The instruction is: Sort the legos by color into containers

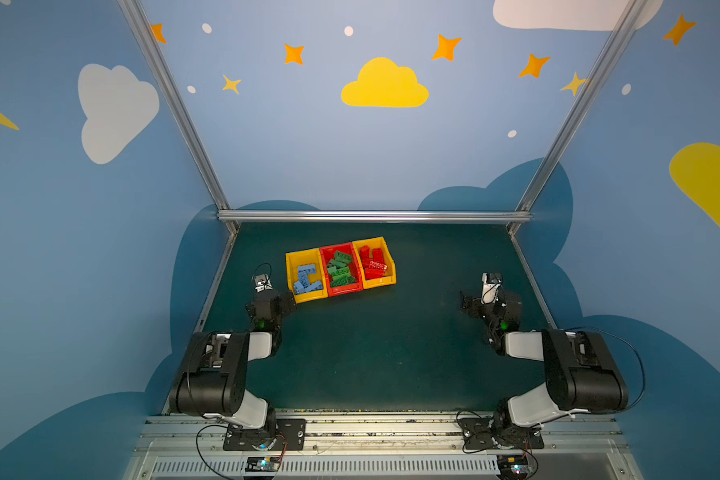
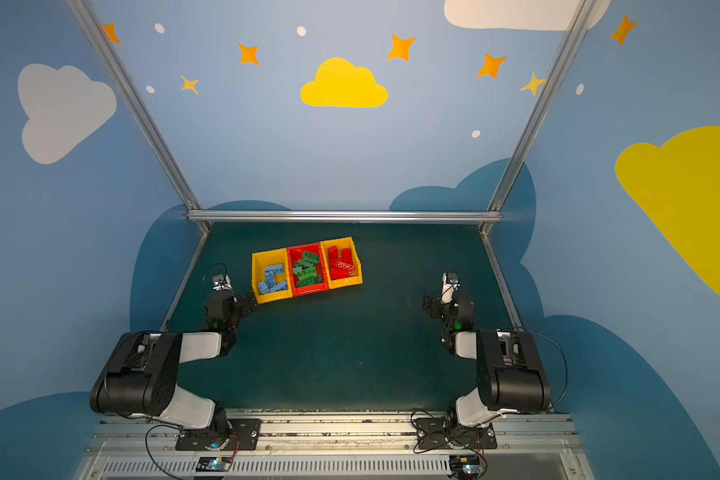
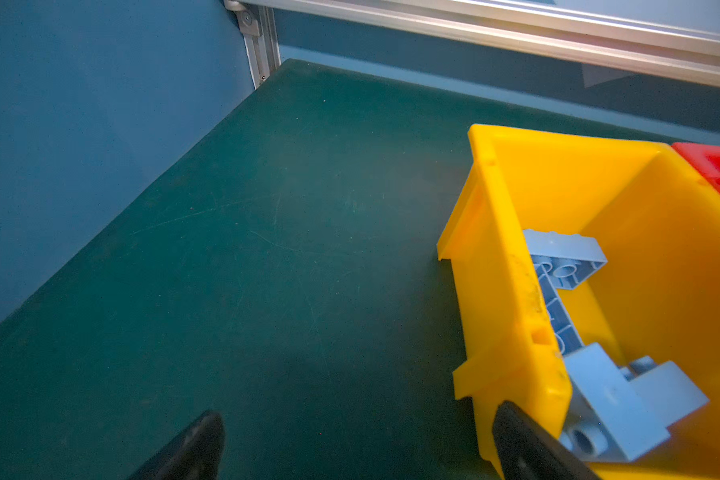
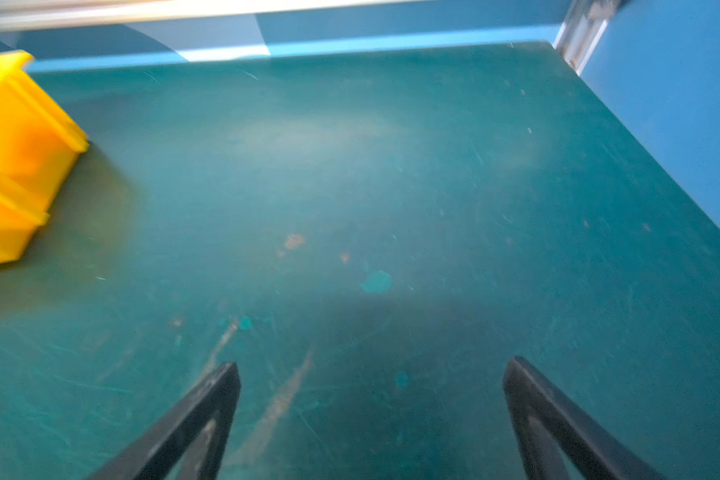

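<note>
Left hand [image 3: 358,415]: wide open, released, gripping nothing. It sits low over the tabletop [image 1: 371,357], right at the near outer corner of the left bin [image 1: 291,272]. One finger [image 3: 524,444] crosses that corner in the wrist view; contact or not, I cannot tell.
Right hand [image 4: 374,365]: spread wide too, nothing in it, hanging over bare tabletop well apart from the right bin [image 1: 381,284]. The wrist view is blurred here.
Bins [image 2: 273,296]: three in a row toward the back of the tabletop, walls touching, the row a little skewed. Yellow left bin, red bin [image 1: 345,290] in the middle, yellow right bin.
Blue legos [image 1: 307,279]: all down in the left bin, loosely heaped, a couple showing their hollow undersides in the left wrist view.
Green legos [image 1: 341,268]: piled in the red bin, crossing over one another.
Red legos [image 1: 373,264]: heaped in the right bin.
</note>
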Action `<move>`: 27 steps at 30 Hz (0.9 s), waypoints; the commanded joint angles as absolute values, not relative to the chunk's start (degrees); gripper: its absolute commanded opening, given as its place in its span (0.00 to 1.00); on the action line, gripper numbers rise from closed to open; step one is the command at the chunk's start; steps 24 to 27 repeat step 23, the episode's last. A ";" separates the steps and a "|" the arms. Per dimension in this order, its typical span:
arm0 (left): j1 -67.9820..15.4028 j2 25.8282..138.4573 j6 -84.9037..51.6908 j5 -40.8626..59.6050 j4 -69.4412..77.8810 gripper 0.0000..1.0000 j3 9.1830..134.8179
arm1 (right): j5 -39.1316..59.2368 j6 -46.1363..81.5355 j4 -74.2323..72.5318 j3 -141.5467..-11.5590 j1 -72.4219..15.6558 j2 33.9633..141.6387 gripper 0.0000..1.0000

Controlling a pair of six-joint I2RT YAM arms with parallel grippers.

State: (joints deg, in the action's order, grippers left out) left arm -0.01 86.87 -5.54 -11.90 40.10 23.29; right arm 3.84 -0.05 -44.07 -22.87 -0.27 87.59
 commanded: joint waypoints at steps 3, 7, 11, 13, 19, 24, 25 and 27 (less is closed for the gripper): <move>0.00 86.99 -4.83 -10.37 41.75 1.00 24.17 | 5.27 -0.69 -44.41 -23.64 -0.69 86.47 0.97; 0.03 86.93 -4.83 -10.37 41.84 1.00 24.18 | 5.28 -0.85 -44.26 -23.75 -0.69 86.43 0.97; 0.00 86.95 -4.83 -10.37 41.84 1.00 24.18 | 5.36 -0.77 -44.18 -23.69 -0.64 86.46 0.97; 0.00 86.85 -4.79 -10.37 41.83 1.00 24.21 | 5.28 -0.83 -44.14 -23.81 -0.68 86.44 0.97; 0.00 86.96 -4.83 -10.37 41.80 1.00 24.17 | 5.36 -0.78 -43.71 -24.09 -0.62 86.66 0.97; 0.00 86.86 -4.83 -10.37 41.83 1.00 24.17 | 5.27 -0.78 -44.02 -23.82 -0.63 86.46 0.97; 0.00 86.86 -4.83 -10.37 41.83 1.00 24.17 | 5.27 -0.78 -44.02 -23.82 -0.63 86.46 0.97; 0.00 86.86 -4.83 -10.37 41.83 1.00 24.17 | 5.27 -0.78 -44.02 -23.82 -0.63 86.46 0.97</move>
